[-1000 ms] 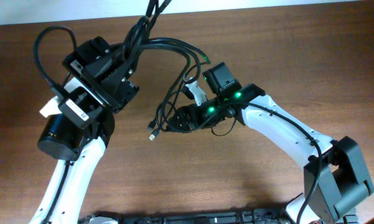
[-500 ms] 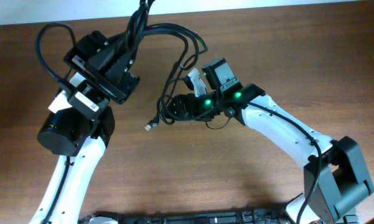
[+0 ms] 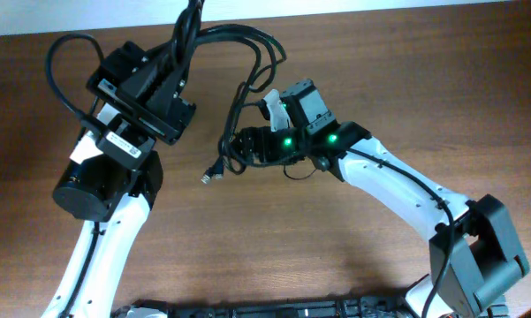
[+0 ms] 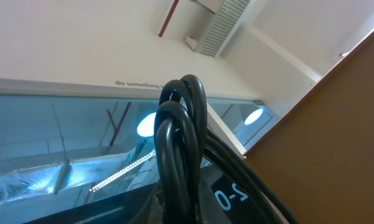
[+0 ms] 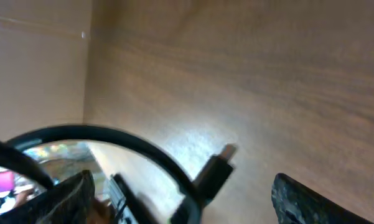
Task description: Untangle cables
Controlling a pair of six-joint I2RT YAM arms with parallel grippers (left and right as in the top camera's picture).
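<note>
Evidently the left tool (image 3: 186,50) clamps the thin black flexible cables (image 3: 238,37) high above the brown wooden surface (image 3: 406,79) so the wide-open right tool (image 5: 187,199) can reach hanging loops.

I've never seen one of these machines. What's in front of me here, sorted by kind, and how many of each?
Robot arms: 2 (left arm, right arm)
Bundle of black cables: 1; how many cords are in it cannot be told
Plug ends sticking out of the bundle: 2
Wooden table: 1
Total: 6
</note>
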